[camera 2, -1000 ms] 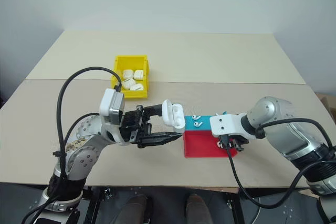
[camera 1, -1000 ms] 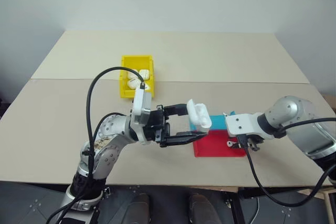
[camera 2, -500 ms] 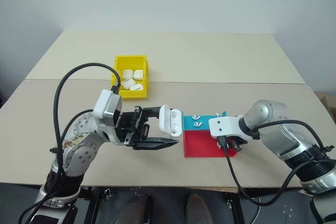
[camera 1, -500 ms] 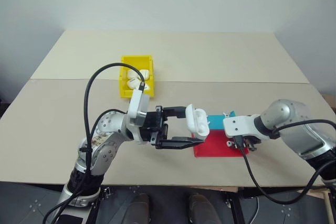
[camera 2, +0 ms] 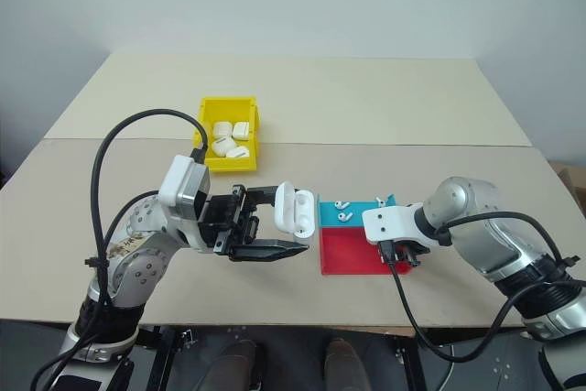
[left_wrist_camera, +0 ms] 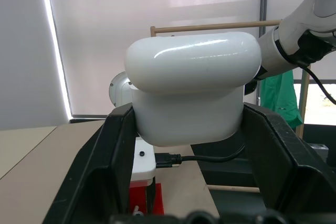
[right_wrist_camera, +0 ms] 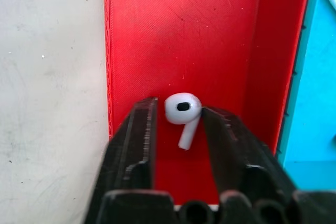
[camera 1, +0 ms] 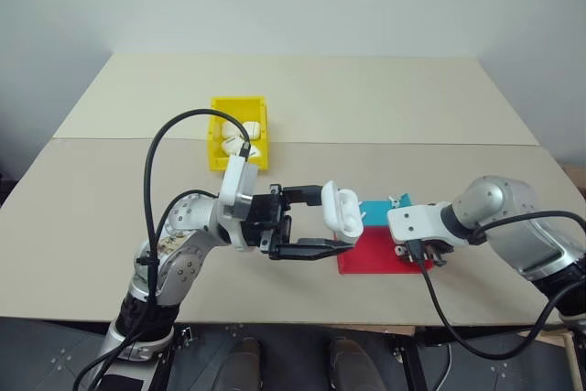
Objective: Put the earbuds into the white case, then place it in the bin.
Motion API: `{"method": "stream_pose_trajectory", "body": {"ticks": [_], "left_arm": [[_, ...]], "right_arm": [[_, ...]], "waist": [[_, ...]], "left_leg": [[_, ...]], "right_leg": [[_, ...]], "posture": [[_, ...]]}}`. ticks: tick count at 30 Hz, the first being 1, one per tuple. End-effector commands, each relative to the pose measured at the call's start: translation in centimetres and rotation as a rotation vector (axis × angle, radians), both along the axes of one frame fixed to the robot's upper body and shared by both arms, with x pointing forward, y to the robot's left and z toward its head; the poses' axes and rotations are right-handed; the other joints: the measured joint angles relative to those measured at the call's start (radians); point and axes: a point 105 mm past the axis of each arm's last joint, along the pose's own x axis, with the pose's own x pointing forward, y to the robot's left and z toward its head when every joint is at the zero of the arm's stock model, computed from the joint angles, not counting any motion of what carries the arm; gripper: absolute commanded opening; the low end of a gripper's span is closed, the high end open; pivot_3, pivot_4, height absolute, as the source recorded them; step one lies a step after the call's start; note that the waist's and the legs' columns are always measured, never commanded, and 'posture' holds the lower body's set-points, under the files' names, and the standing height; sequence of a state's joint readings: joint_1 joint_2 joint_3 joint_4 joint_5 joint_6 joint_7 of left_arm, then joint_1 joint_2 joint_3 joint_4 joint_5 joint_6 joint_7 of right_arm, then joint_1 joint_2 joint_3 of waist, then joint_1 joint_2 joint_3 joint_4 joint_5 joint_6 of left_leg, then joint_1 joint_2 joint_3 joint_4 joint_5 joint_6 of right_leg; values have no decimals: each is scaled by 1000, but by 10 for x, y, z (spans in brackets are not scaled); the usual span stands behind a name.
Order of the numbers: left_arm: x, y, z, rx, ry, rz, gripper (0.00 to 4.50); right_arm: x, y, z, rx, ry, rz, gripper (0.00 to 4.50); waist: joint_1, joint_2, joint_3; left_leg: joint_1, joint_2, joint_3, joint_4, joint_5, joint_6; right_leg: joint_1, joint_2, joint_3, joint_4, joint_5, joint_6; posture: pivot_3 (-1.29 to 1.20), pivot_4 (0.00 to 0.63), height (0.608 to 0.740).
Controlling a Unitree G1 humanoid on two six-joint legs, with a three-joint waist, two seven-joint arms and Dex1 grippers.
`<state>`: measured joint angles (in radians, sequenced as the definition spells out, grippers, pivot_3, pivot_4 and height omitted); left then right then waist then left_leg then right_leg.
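My left gripper (camera 1: pixel 335 219) is shut on the white case (camera 1: pixel 341 211) and holds it above the table in front of me, with the lid flipped open. The same case (left_wrist_camera: pixel 191 95) sits between the black fingers (left_wrist_camera: pixel 115 161) in the left wrist view. My right gripper (camera 1: pixel 417 255) points down into the red part of the tray (camera 1: pixel 366 259). Its fingers (right_wrist_camera: pixel 144 129) are closing on both sides of one earbud (right_wrist_camera: pixel 182 109) lying on the red floor. More earbuds (camera 2: pixel 342 211) lie on the blue part. The yellow bin (camera 1: pixel 216 146) stands further back on the left.
Several white cases (camera 1: pixel 240 137) lie inside the bin. The blue-and-red tray (camera 2: pixel 331 217) sits near the table's front edge, right of the middle. A black cable (camera 1: pixel 165 162) loops up from my left arm. The seam between the two tabletops (camera 1: pixel 412 144) runs across behind the tray.
The left arm has edged very slightly to the left, and the right gripper has come down a little. The case stays in the left gripper, and the right gripper stays low over the red part of the tray.
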<state>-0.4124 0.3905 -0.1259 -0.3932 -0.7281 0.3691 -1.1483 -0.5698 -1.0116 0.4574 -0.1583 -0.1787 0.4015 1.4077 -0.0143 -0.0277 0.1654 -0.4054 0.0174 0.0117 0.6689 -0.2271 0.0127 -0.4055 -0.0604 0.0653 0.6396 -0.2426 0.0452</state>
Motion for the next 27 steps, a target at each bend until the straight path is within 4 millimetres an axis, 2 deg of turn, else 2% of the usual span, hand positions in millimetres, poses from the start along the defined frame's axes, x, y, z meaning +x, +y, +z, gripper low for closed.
{"method": "stream_pose_trajectory", "body": {"ticks": [1,6,10,12,15,18,20,27], "left_arm": [[-3,3,9,-27,-42,-3,2749],[-4,4,13,-25,-52,-13,2749],[-2,4,15,-23,-61,-10,2749],[0,4,15,-20,-64,-3,2749],[2,5,14,-15,-65,6,2749],[3,6,12,-13,-59,14,2749],[4,7,11,-11,-56,18,2749],[11,6,13,-13,-68,25,2749]], "right_arm": [[1,-3,-1,-6,-8,-7,620],[1,-3,2,38,-15,-50,620],[-1,0,20,157,-22,-127,620],[-3,4,38,277,-23,-173,620],[-5,11,75,552,-67,-219,620],[-13,13,125,945,-142,-211,620],[-21,11,146,1145,-172,-213,620],[-53,19,172,1413,-125,-117,620]], "waist": [[0,0,0],[1,0,0],[1,0,0],[1,0,0],[0,0,0],[2,0,0],[2,0,0],[2,0,0]], "left_leg": [[0,0,0,0,0,0],[1,0,0,0,0,0],[0,0,0,0,0,0],[0,0,-1,0,0,0],[-1,0,-5,0,0,0],[0,0,-6,0,0,0],[-1,0,-6,0,0,0],[-1,0,-6,0,0,0]], "right_leg": [[0,0,0,0,0,0],[1,0,0,0,0,0],[1,0,0,0,0,0],[0,0,0,0,0,0],[0,0,0,0,0,0],[1,0,-1,0,0,0],[1,0,-1,0,0,0],[1,0,-1,0,0,0]], "posture": [[0,150,740],[0,150,740],[0,150,740],[0,150,740],[0,150,740],[0,150,740],[0,150,740],[0,150,740]]}}
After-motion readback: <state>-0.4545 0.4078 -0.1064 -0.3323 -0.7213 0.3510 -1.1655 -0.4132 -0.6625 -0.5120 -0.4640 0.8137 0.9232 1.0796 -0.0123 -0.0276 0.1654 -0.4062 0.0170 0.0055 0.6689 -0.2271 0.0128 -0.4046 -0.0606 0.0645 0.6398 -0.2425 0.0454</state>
